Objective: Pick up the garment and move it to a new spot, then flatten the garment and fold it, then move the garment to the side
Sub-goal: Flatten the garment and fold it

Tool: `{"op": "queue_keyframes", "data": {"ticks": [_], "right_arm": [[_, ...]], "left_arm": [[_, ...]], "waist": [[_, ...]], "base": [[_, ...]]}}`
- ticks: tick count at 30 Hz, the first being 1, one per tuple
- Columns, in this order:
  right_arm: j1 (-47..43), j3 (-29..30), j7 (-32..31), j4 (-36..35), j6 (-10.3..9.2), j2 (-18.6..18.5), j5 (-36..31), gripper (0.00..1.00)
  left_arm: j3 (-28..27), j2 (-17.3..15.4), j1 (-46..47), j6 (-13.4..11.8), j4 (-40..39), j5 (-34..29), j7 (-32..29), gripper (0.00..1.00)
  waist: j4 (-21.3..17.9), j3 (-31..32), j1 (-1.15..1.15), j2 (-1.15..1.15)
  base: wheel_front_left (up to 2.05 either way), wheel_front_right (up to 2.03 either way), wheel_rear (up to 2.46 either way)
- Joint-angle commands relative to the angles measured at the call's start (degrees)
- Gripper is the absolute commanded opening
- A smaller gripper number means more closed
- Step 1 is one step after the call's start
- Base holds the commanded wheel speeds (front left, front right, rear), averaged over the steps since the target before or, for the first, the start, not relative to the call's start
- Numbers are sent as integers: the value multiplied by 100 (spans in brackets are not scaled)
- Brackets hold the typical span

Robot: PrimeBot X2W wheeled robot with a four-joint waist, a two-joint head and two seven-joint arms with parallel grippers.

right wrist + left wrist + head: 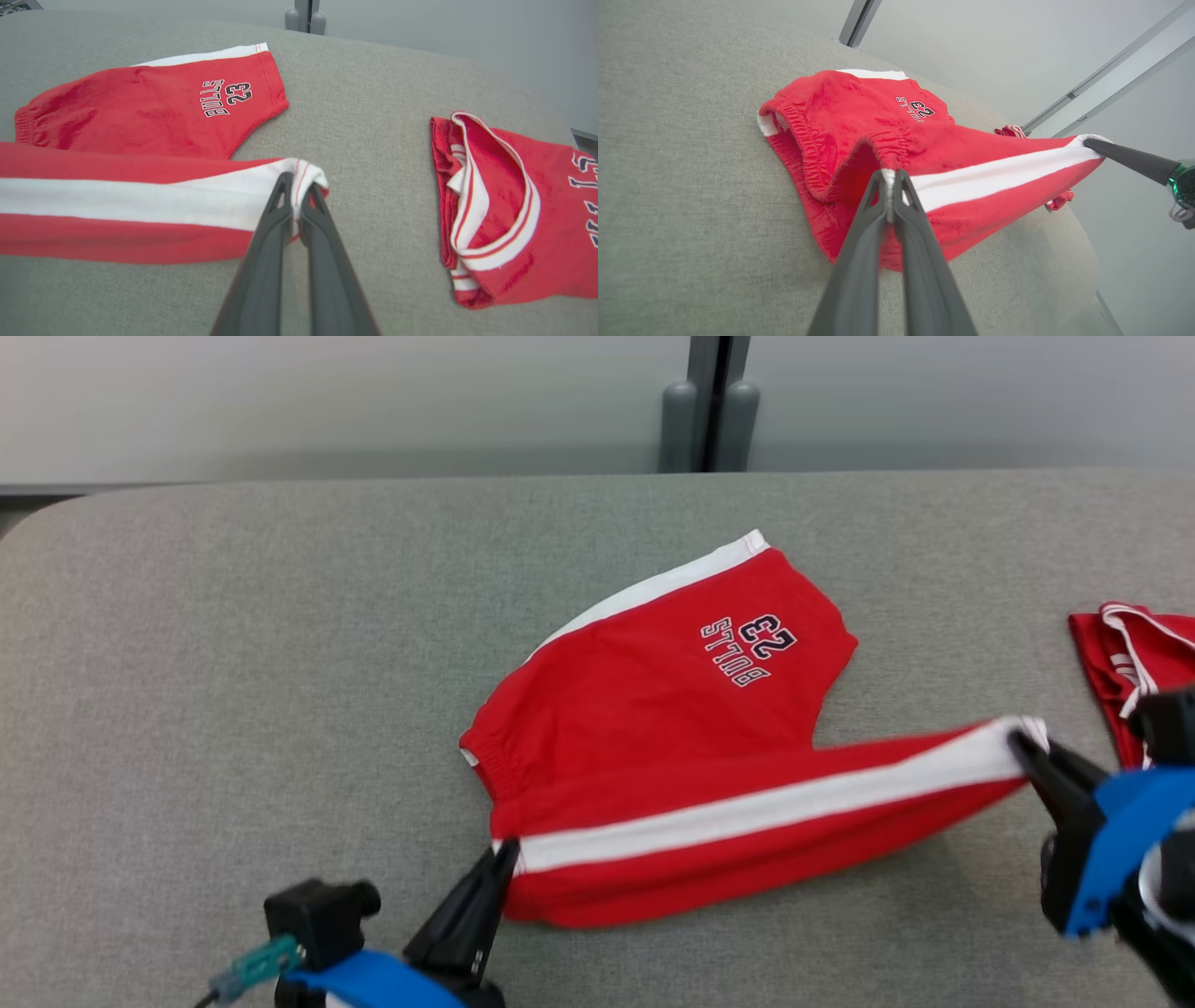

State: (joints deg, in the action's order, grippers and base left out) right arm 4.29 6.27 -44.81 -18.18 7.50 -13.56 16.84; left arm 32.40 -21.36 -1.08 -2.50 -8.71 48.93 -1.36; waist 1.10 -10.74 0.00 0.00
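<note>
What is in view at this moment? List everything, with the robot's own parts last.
shorts: one, red with white side stripes and a BULLS 23 print, table centre, one side stretched between the two grippers
second garment: one, red with white trim, lying on the table at the robot's right, apart from the shorts
table: one, grey fabric-covered, under both garments
posts: two, grey, behind the table's far edge
left gripper: one, dark fingers, lower left, shut on the shorts' waistband end
right gripper: one, dark fingers, right edge, shut on the shorts' leg hem
</note>
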Motion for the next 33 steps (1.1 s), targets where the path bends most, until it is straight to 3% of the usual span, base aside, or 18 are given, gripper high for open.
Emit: {"op": "queue_keyframes", "data": {"ticks": [1, 9, 15, 23, 31, 32, 33], "right_arm": [[174, -31, 21, 60, -1, -48, 0, 0], [2058, -694, 300, 1531, 0, -476, 118, 0], [3168, -966, 729, 2608, 0, -540, 116, 0], [4140, -1321, 1448, 3696, 0, -700, -88, 0], [4740, -1559, 1889, 4506, 0, -680, -249, 0], [4787, -1596, 1920, 4580, 0, -683, -270, 0], [4830, -1632, 1951, 4650, 0, -683, -276, 0]], "left_arm": [[-21, 27, 147, 5, 41, -9, 46, 0], [-148, 634, 1293, 65, 1018, -1, 192, 0], [-253, 983, 2033, 139, 1807, -116, 504, 0], [-240, 1532, 2679, 275, 2722, -170, 1082, 0], [-196, 1741, 3018, 445, 3322, -108, 1443, 0], [-192, 1756, 3039, 461, 3378, -88, 1471, 5], [-197, 1769, 3063, 494, 3421, -47, 1484, 20]], "waist": [[74, -83, 0, 0], [453, -597, 0, 0], [723, -999, 0, 0], [1006, -1405, 0, 0], [1102, -1615, 0, 0], [1110, -1634, 0, 0], [1117, -1650, 0, 0]], "base": [[0, 0, 0], [0, 0, 0], [0, 0, 0], [0, 0, 0], [0, 0, 0], [0, 0, 0], [0, 0, 0]]}}
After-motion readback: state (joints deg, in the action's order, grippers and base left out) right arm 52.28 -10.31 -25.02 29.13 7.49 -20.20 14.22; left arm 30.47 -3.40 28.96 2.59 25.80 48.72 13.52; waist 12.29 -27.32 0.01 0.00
